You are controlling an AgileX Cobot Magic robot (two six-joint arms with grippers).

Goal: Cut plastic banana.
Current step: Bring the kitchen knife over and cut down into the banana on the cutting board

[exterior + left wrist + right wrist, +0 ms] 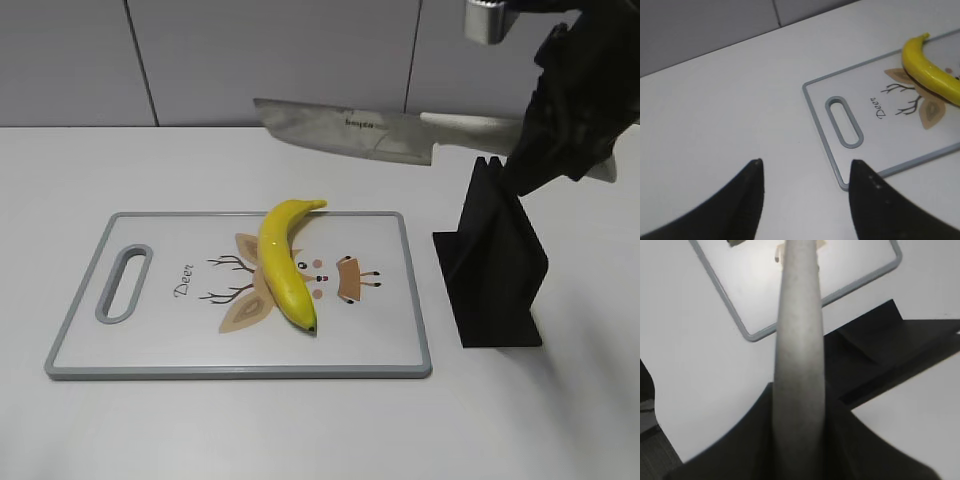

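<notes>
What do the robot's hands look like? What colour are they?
Both are black. The left end effector has two smooth, matte fingers that taper to rounded points, a bit like claws. The right end effector has the same dark plastic look. Above it, in the exterior view, sits a silvery metal part. No markings or cables show.

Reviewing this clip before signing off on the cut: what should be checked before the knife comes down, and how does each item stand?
1. Knife gripped: ok, right hand shut on its handle.
2. Plastic banana on the cutting board: ok, lying diagonally mid-board.
3. Blade above banana: not ok, it hangs behind the board's far edge.
4. Left hand clear of the cut: ok, open, off the board's handle end.
5. Banana steadied: not ok, nothing holds it.
6. Knife stand clear of the path: cannot tell.
</notes>
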